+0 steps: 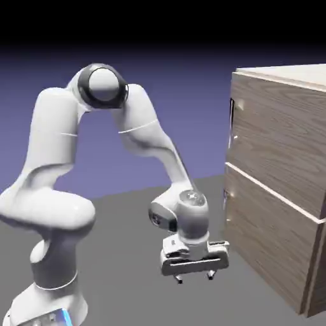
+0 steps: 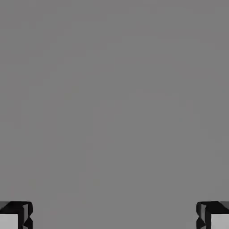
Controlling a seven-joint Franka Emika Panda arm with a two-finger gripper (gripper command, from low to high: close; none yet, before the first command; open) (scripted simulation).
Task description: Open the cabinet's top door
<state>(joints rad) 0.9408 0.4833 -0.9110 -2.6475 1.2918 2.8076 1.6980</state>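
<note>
White arm (image 1: 76, 184) bent over from the lower left of the exterior view, elbow high, wrist dropped low above the grey table (image 1: 127, 255). Gripper (image 1: 194, 276) pointed straight down, hovering just above the tabletop, jaws spread wide with nothing between them. In the hand view, fingertips (image 2: 15, 217) pushed out to the two bottom corners, only bare grey table surface (image 2: 114, 103) filling the gap and everything above. Cabinet (image 1: 280, 191) standing at the right of the exterior view, brown wood grain with a pale top, seen mostly from its front, with the door handles near the left edge. Top door (image 1: 232, 130) the broad upper panel of that front, apparently flush with the body, though hard to judge from this angle; a small bright glint there, probably its handle, too small to make out clearly. Pale seam across the front marking the split between upper and lower sections, with a second small handle (image 1: 225, 197) visible just below it near the left edge. Gripper down and to the left of the cabinet's front, near its lower section, clear of the wood and touching nothing. Top door well above the gripper, untouched.
</note>
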